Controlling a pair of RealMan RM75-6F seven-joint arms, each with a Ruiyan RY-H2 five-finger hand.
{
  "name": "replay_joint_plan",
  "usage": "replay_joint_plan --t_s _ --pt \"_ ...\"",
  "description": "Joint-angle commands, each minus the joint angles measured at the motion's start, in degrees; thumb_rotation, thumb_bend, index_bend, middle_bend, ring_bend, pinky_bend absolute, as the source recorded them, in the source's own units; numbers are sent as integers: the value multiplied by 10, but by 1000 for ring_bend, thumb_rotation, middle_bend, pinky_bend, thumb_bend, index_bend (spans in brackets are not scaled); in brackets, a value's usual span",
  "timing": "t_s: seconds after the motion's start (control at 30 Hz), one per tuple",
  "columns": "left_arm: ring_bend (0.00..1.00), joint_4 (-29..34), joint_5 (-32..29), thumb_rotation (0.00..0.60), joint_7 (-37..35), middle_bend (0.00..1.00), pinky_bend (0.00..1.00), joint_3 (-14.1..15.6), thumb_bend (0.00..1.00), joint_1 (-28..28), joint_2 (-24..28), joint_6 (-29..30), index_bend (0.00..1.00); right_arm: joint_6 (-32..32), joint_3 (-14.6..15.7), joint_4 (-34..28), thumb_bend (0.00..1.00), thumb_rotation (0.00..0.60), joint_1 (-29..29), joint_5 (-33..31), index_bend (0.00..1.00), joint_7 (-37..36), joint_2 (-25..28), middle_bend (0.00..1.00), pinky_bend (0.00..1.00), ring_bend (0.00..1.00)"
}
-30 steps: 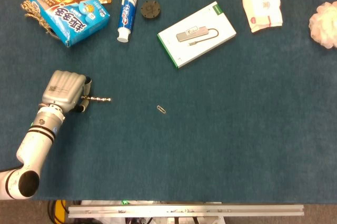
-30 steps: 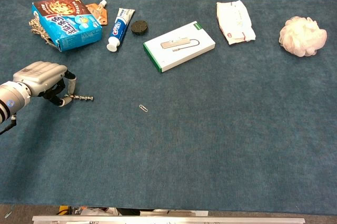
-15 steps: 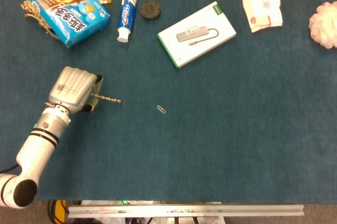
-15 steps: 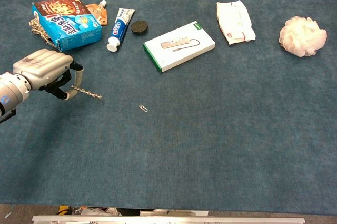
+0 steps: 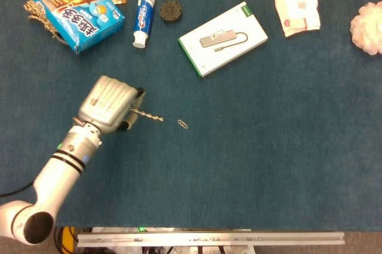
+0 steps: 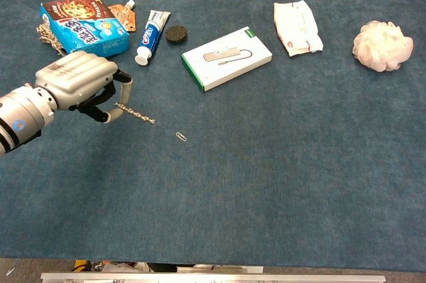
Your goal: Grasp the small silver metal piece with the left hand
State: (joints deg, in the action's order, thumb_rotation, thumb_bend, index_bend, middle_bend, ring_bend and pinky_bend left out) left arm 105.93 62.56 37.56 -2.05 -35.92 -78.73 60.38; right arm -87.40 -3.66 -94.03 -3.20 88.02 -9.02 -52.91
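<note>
Metal piece (image 5: pixel 149 115) in the head view is a thin, silvery, knobbly strip, much like a beaded hairpin. It sticks out to the right from your left hand (image 5: pixel 110 103), whose fingers are curled in and pinch it at its near end. The free tip points toward a small clip (image 5: pixel 183 124) lying just beyond it on the blue surface (image 5: pixel 268 146), and the two are apart. Judge the piece as light, rigid and hard: it will not bend or crush, but the bumpy surface and narrow shape could let it roll or pivot between the fingers. A hold at one end leaves the rest of the length as a lever, so a pinch nearer the middle would likely sit steadier. In the chest view the hand (image 6: pixel 80 83) shows knuckles up with the fingers tucked under, clamped on the end of the piece (image 6: pixel 136 114), which slopes slightly down and to the right. Its tip hangs above the surface. The clip (image 6: pixel 181 136) lies near the tip, not touching it. Your right hand appears in neither view.
</note>
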Motion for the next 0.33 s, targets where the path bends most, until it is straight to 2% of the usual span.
replay_joint_plan --t_s 0.03,0.33 --pt "873 -4 -17 600 11 884 1000 -6 344 -13 -18 -9 570 -1 0 0 237 600 1 0 351 0 0 402 476 324" --pt "873 -27 -60 600 32 884 1000 -17 345 -40 -67 -18 569 -4 0 -2 237 600 5 -2 351 4 2 402 476 324"
